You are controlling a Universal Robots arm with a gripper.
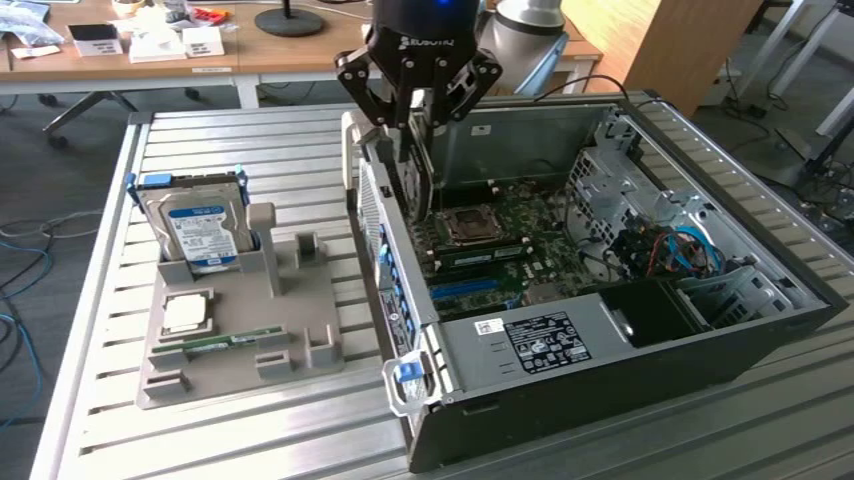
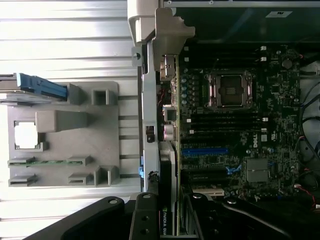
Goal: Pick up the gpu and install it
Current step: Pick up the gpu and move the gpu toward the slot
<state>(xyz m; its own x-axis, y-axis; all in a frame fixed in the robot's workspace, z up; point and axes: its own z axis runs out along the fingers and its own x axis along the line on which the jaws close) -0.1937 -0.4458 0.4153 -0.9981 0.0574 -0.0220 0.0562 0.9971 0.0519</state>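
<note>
Green-edged gpu (image 2: 168,200) pinched edge-on in my gripper (image 1: 418,118) over the case (image 1: 641,385), looks light, stiff but fragile imo, so hold by board edges, not chips or contacts.

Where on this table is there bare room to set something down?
Bare table slats beyond the hard drive and in front of the gray holder. Crowded: the narrow strip between holder and computer case, and inside it, where the gripper holds the gpu.
</note>
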